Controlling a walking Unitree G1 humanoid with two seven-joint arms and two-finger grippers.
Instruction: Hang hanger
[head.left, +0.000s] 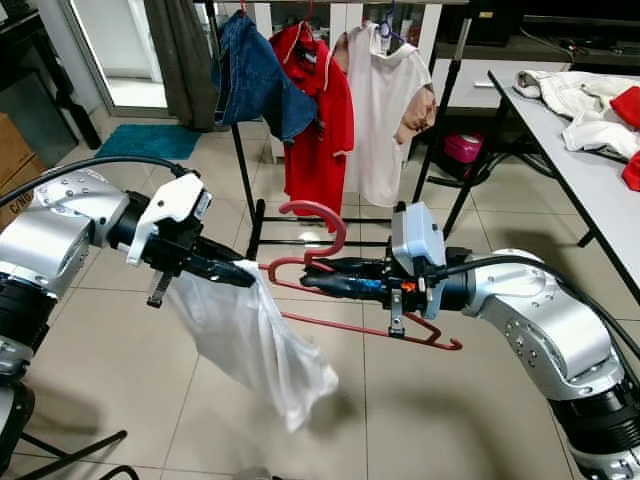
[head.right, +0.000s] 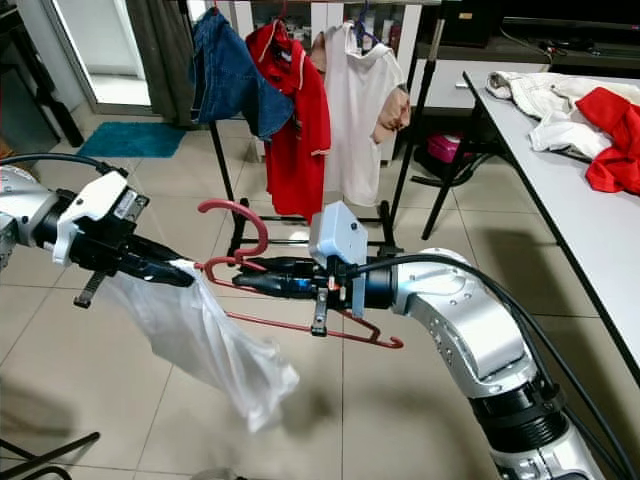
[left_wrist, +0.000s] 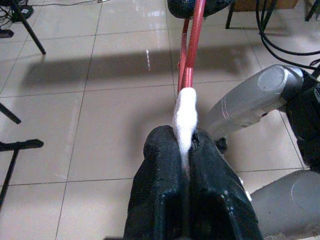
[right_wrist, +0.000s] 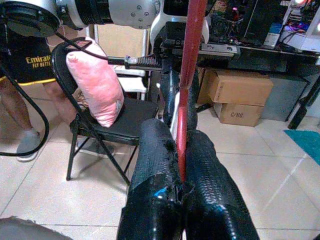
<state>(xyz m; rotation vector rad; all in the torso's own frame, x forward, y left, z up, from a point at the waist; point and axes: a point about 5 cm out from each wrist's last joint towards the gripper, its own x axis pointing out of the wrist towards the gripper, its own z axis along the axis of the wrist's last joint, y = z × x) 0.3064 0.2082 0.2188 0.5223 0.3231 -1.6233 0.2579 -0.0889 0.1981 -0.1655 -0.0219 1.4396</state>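
A red hanger (head.left: 318, 228) is held in the air between my two arms, its hook pointing up and its lower bar (head.left: 370, 330) slanting down to the right. My right gripper (head.left: 312, 281) is shut on the hanger just below the hook; in the right wrist view the red rod (right_wrist: 187, 75) runs up from between the black fingers (right_wrist: 155, 165). My left gripper (head.left: 248, 270) is shut on a white garment (head.left: 255, 345) that hangs down from the hanger's left end. In the left wrist view the white cloth (left_wrist: 185, 117) is pinched between the fingers (left_wrist: 160, 170).
A clothes rack (head.left: 250, 190) stands ahead with a denim garment (head.left: 255, 80), a red shirt (head.left: 322, 110) and a white shirt (head.left: 385, 110) hung on it. A table (head.left: 590, 170) with clothes is at the right. A person and a folding chair (right_wrist: 95, 125) with a pink pillow are off to my left.
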